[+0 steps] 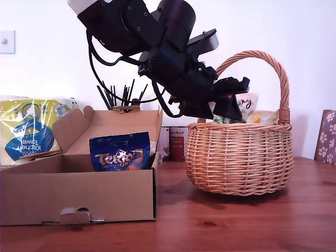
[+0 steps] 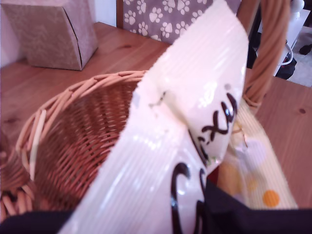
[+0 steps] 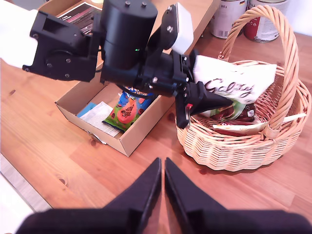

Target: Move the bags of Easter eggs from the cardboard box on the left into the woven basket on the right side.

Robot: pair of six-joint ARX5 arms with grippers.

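My first gripper [image 1: 231,103] is shut on a white bag of Easter eggs [image 1: 247,106] with dark script, holding it tilted over the woven basket [image 1: 239,157]. The first wrist view shows that white bag [image 2: 180,146] filling the frame above the basket's rim [image 2: 73,92], with a yellow-spotted bag [image 2: 253,170] lying inside. More bags [image 3: 239,124] rest in the basket [image 3: 234,151]. A dark blue bag [image 1: 119,152] stands in the cardboard box [image 1: 79,194]. My second gripper [image 3: 162,170] hovers shut and empty over the table, apart from both.
A yellow and blue kitchen towel pack [image 1: 29,128] sits behind the box at the exterior view's left. Tins [image 1: 177,143] stand between box and basket. A paw-print chair back is at the exterior view's right edge. Dark sticks [image 1: 118,97] rise behind the box.
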